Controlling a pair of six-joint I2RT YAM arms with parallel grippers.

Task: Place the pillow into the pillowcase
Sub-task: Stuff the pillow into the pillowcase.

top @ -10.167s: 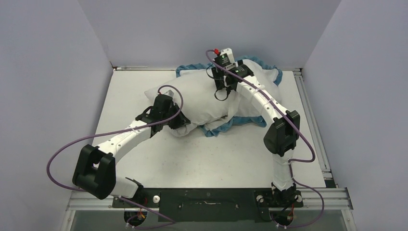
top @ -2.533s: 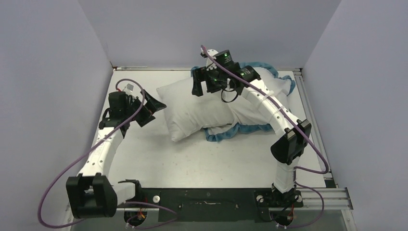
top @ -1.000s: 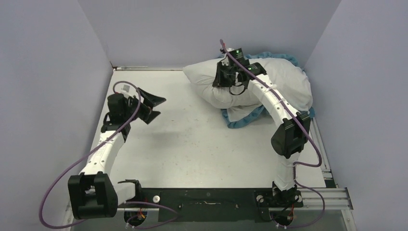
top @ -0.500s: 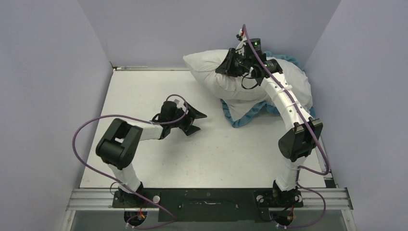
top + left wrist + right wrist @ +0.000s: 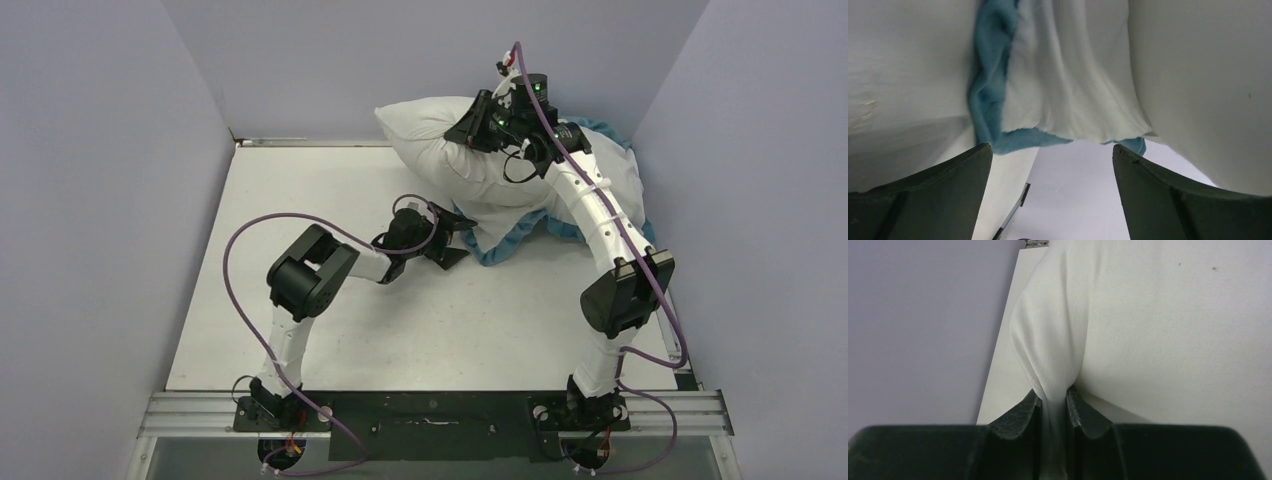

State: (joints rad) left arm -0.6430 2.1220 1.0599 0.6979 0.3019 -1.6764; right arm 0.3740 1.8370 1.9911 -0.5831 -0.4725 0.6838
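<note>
The right gripper (image 5: 1052, 407) is pinching a fold of the pillow (image 5: 430, 132), holding it up. The pillowcase (image 5: 505, 243) is sagging beneath the pillow and wrapping its right end, blue ruffle showing. The left gripper (image 5: 1050, 146), its 2 fingers spread wide, is pointing at that ruffle just under the pillow.

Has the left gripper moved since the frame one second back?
Yes. The left gripper has swung rightward, away from the left edge of the table, and now sits open at the blue hem of the pillowcase.
</note>
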